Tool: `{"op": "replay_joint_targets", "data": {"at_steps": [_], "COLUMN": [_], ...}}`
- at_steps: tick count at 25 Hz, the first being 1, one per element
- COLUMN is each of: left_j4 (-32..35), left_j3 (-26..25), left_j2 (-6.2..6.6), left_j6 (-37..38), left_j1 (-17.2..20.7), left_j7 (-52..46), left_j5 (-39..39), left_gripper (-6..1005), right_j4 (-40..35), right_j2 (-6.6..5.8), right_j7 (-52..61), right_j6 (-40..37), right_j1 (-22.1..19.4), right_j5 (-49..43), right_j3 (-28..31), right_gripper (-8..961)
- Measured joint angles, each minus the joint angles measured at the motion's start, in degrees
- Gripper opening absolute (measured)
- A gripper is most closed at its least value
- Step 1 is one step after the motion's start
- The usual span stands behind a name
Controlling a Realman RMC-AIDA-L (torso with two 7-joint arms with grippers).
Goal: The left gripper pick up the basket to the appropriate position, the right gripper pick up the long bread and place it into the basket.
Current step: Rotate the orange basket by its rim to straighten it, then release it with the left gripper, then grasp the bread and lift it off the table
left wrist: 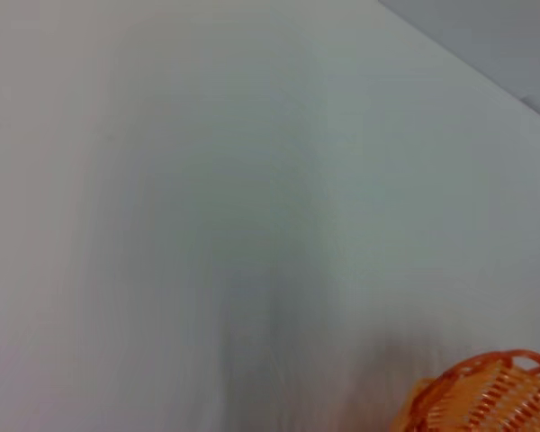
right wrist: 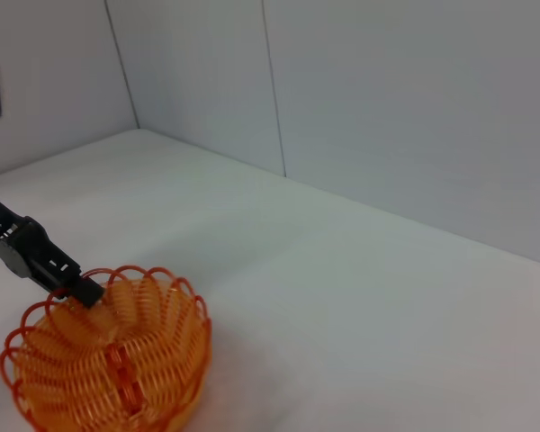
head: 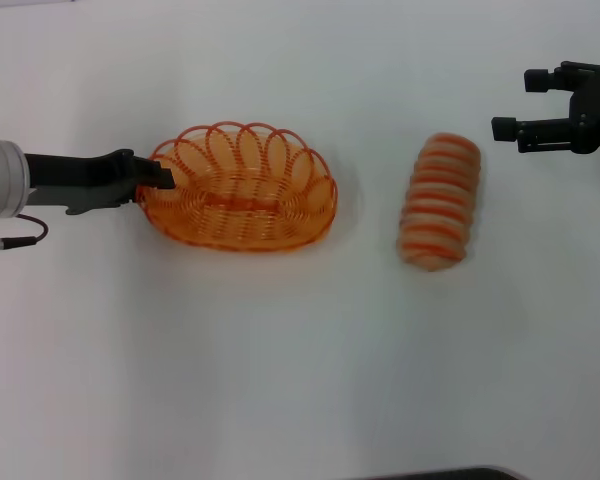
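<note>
Basket sits left of the counter's middle, empty, and my left gripper is right on its left-end rim, fingers letting go of the wire loops, I reckon. This looks like the basket-moving step. Long bread lies toward the right edge, untouched. My right gripper hovers beyond it near the far right corner, fingers apart. Next: pull back from the basket, then drop onto the loaf. Plain white counter, pale grey panelled walls behind.
</note>
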Motion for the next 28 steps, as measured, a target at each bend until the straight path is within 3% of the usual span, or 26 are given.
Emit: {"op": "replay_joint_targets", "data": {"at_steps": [6,15,22,25,28], "left_j4": [0.4,5.6,8.2,7.6,5.6], "left_j3": [-0.1,-3.1,-8.8,-9.4,-9.5], "left_j2": [0.17,1.21,2.43,2.19,2.04], "left_j6": [1.0,3.0,4.9,5.0,6.5], "left_j1": [0.1,-0.1,0.0,0.6,1.0], "left_j7": [0.1,4.0,22.8,32.6,40.9], "left_j5": [0.0,-0.5,-11.4,-15.7,-18.6], "left_gripper": [478,489,555,748,803], "right_j4": [0.0,0.0,0.0,0.0,0.0], "right_j2": [0.00,0.00,-1.11,-1.72,-1.97], "right_j7": [0.0,0.7,9.1,13.0,14.7], "right_j6": [0.1,0.6,0.6,0.5,0.3], "right_j1": [0.0,0.1,1.6,2.1,2.0], "right_j5": [0.0,0.3,2.9,4.9,7.5], "right_j3": [0.1,0.4,0.8,0.8,0.9], "right_gripper": [925,925,927,927,928]}}
